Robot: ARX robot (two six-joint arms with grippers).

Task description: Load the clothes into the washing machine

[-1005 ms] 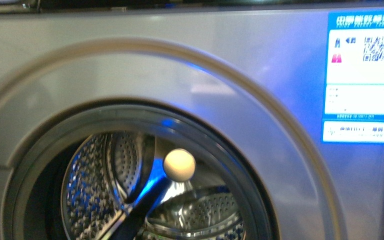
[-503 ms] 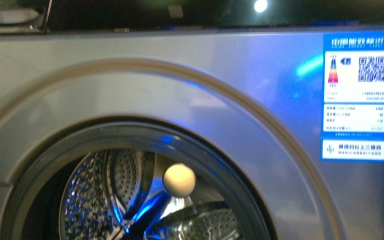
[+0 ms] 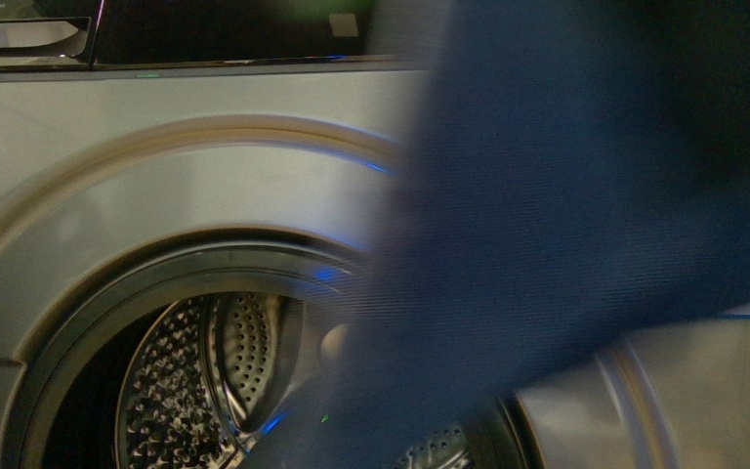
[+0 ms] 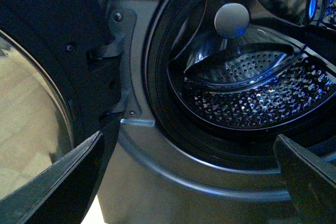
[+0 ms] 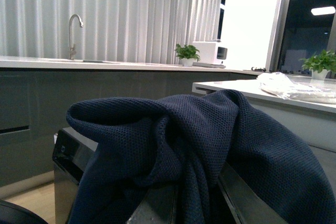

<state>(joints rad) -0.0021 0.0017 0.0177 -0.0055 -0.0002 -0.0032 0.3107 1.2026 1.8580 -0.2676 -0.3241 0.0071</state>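
We see the clothes (image 3: 586,195) as a blurred dark blue sheet filling the right half of the front view. They hang in front of the washing machine (image 3: 156,107) and cover the right part of its round opening, while the steel drum (image 3: 186,391) shows at lower left. Our right hand (image 5: 197,203) is clenched on the bunched fabric (it drapes over both fingers). Our left hand (image 4: 187,136) is spread wide with nothing in it, facing the drum mouth beside the swung-open door (image 4: 31,51). A pale ball (image 4: 231,19) shows inside the drum.
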